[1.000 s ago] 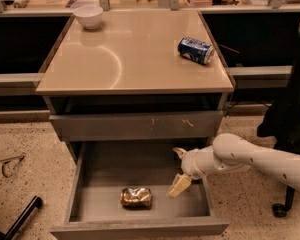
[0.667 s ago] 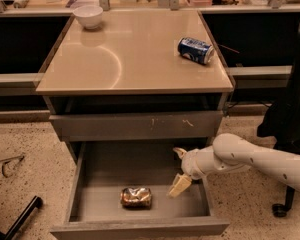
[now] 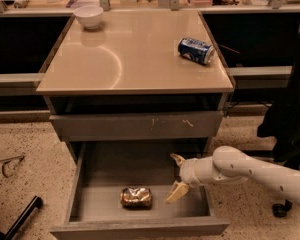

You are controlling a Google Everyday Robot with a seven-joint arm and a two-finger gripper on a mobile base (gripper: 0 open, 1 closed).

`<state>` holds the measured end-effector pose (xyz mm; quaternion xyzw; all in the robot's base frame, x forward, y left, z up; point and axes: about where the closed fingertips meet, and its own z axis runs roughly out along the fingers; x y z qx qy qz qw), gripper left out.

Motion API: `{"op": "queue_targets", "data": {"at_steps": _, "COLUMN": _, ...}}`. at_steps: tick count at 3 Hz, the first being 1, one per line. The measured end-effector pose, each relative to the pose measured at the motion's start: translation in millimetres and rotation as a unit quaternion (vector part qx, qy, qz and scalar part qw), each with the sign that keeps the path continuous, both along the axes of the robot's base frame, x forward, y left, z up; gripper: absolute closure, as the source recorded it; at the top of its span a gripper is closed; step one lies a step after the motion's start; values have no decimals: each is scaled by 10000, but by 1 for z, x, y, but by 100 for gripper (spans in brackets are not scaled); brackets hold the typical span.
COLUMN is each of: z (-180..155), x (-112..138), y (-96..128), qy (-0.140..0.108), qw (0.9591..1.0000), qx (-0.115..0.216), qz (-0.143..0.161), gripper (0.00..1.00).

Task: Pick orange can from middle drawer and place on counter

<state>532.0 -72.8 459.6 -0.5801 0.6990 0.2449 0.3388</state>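
Note:
The orange can (image 3: 136, 197) lies on its side on the grey floor of the open middle drawer (image 3: 110, 171), near the front and a little left of centre. My gripper (image 3: 176, 176) is inside the drawer to the right of the can, a short gap apart, on a white arm reaching in from the right. Its two tan fingers (image 3: 176, 192) are spread wide and hold nothing. The beige counter (image 3: 135, 59) tops the cabinet above.
A blue-and-white can (image 3: 195, 50) lies on its side at the counter's right. A white bowl (image 3: 88, 16) stands at its back left corner. The closed scratched drawer front (image 3: 137, 125) is above the open drawer. A dark chair (image 3: 287, 119) stands at the right.

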Motion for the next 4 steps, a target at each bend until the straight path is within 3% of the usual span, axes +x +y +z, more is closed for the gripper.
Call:
{"op": "queue_targets", "data": {"at_steps": 1, "z": -22, "x": 2, "y": 18, "qy": -57, "qw": 9994, "qx": 151, "qz": 305, "gripper": 0}}
{"op": "queue_targets", "data": {"at_steps": 2, "z": -22, "x": 2, "y": 18, "qy": -57, "qw": 9994, "qx": 151, "qz": 305, "gripper": 0}}
{"op": "queue_targets", "data": {"at_steps": 4, "z": -53, "x": -24, "y": 68, "qy": 60, "qw": 9989, "qx": -54, "qz": 460, "gripper": 0}}
